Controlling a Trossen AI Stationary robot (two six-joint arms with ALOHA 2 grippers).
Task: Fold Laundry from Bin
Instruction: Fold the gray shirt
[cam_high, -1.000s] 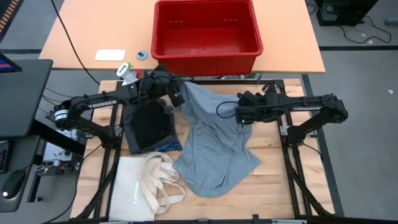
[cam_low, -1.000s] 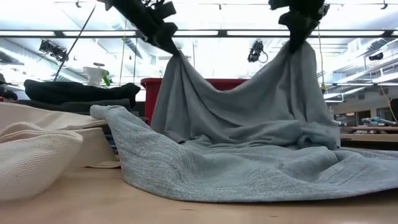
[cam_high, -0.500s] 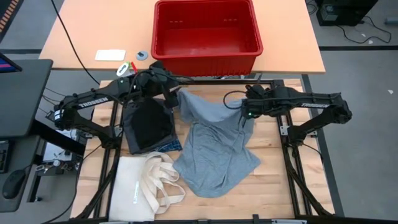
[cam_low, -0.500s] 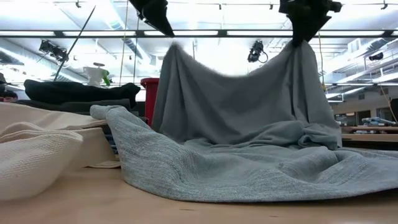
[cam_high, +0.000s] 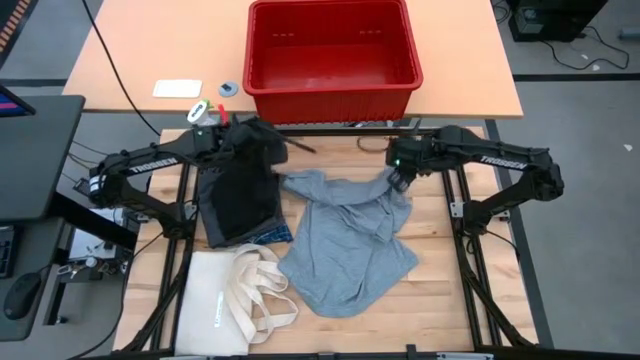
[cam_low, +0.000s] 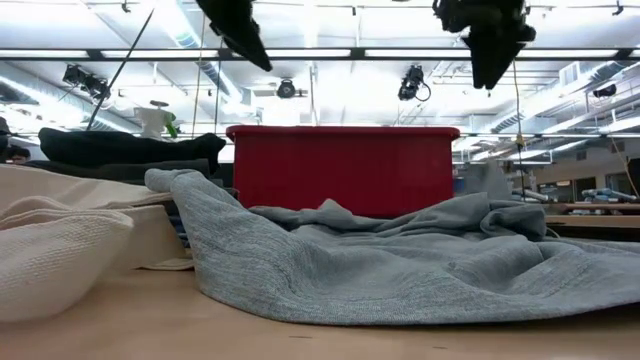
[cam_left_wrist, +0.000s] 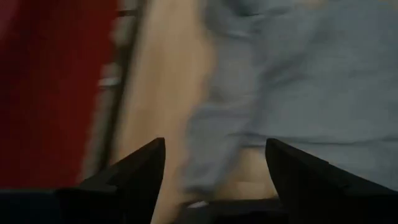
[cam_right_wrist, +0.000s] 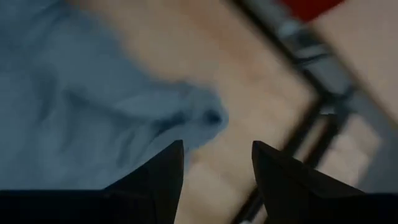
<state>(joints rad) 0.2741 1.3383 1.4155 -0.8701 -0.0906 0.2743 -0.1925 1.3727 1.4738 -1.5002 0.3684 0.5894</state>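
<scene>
A light grey garment of the laundry lies crumpled on the wooden table, its far edge bunched. My left gripper hangs open above the table's far edge, beside the garment's far left corner, with nothing between its fingers. My right gripper hangs open above the garment's far right corner. A pile of black and dark pieces rests on the table's left. The red bin stands on the desk beyond the table.
A cream tote bag lies at the near left, beside the grey garment. A spray bottle, a white card and a tape roll lie left of the bin. Bare wood shows at the near right.
Both grippers have opened and let go of the grey garment, first the left, then the right. The garment's raised far edge has fallen and now lies bunched on the table. Both grippers remain near the table's far edge.
</scene>
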